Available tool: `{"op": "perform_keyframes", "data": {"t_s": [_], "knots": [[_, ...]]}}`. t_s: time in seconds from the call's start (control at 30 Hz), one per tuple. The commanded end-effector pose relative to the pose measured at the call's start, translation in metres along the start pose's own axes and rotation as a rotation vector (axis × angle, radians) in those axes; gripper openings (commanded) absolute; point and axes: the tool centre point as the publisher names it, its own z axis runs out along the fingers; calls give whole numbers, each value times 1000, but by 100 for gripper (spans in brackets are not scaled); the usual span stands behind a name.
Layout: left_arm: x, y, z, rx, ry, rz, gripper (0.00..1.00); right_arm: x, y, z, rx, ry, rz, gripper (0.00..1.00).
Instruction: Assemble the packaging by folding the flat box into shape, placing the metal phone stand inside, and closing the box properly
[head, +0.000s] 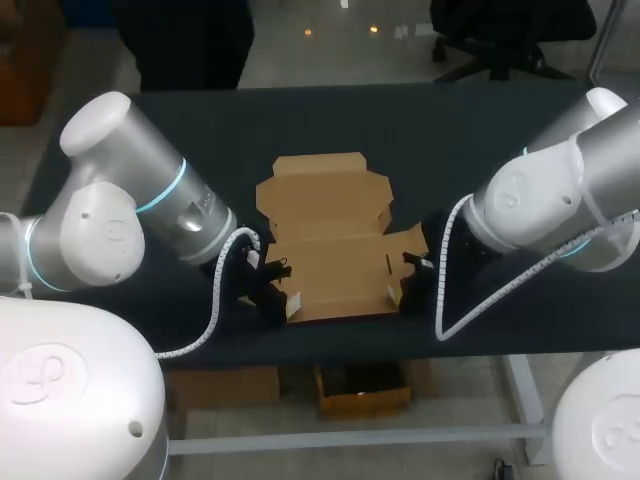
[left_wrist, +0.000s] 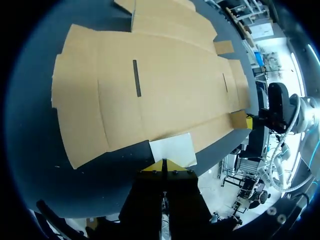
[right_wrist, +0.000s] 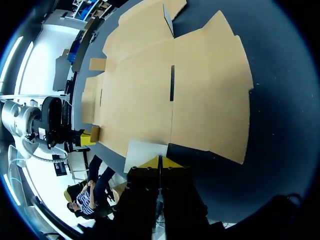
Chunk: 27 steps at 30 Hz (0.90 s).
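The flat brown cardboard box (head: 333, 240) lies unfolded in the middle of the dark table, with its lid panel (head: 322, 190) toward the far side. My left gripper (head: 291, 306) is shut, and its yellow tips rest against the pale small flap (left_wrist: 173, 149) at the box's front left corner. My right gripper (head: 396, 296) is also shut, touching the matching flap (right_wrist: 145, 149) at the front right corner. Each wrist view shows most of the sheet (left_wrist: 150, 85) (right_wrist: 170, 95) ahead of its own fingers. The other arm's gripper (left_wrist: 248, 119) (right_wrist: 89, 136) is at the other front corner. No phone stand is in view.
The dark table cloth (head: 450, 130) extends around the box on all sides. The table's front edge (head: 350, 350) runs just behind both grippers. White cable spirals hang from both wrists near that edge.
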Motion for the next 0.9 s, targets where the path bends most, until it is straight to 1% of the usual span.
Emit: {"op": "perform_keyframes", "data": {"t_s": [0.03, 0.3, 0.5, 0.73, 0.9], "knots": [[3, -3, 5, -6, -8, 0, 0, 4, 2, 3, 8, -13, -2, 0], [3, -3, 7, -11, -7, 0, 0, 6, 3, 5, 13, -29, -4, 0], [6, -3, 7, -10, -7, 9, 0, 9, 4, 8, 19, -36, -8, 0], [10, -3, 4, 20, -40, 11, 0, 9, 4, 8, 21, -38, -7, 0], [13, -3, 5, 21, -39, 15, 0, 10, 3, 8, 22, -41, -10, 0]]}}
